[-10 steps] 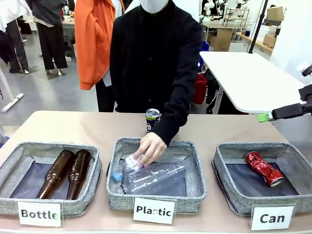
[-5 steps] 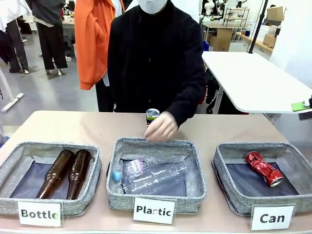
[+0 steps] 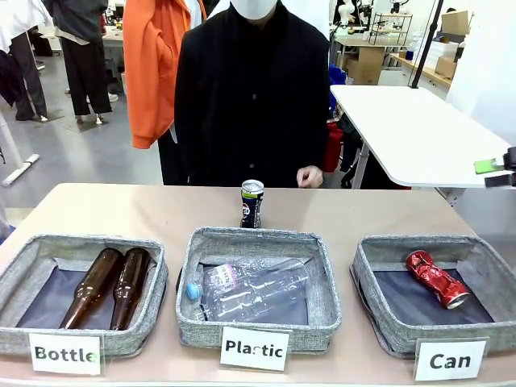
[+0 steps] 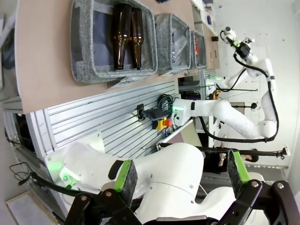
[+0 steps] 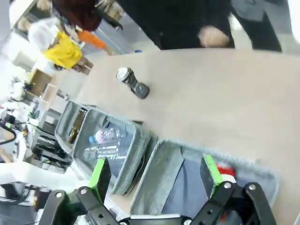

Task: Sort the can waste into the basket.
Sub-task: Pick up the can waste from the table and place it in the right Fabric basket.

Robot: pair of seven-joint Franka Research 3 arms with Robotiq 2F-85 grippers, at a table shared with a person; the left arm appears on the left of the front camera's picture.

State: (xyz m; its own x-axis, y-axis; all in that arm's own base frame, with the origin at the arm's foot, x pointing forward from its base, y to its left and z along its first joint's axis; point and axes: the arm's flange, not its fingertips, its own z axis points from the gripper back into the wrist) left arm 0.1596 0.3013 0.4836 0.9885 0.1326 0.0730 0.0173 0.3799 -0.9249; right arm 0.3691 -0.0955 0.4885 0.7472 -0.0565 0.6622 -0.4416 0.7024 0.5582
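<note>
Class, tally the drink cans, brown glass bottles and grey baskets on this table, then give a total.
Drink cans: 2, dark can and red can
Brown glass bottles: 2
Grey baskets: 3
Total: 7

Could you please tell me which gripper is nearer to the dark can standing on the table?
Right. The right gripper hangs above the Can basket, with the dark can beyond it; the left gripper sits off the table, past the Bottle basket.
</note>
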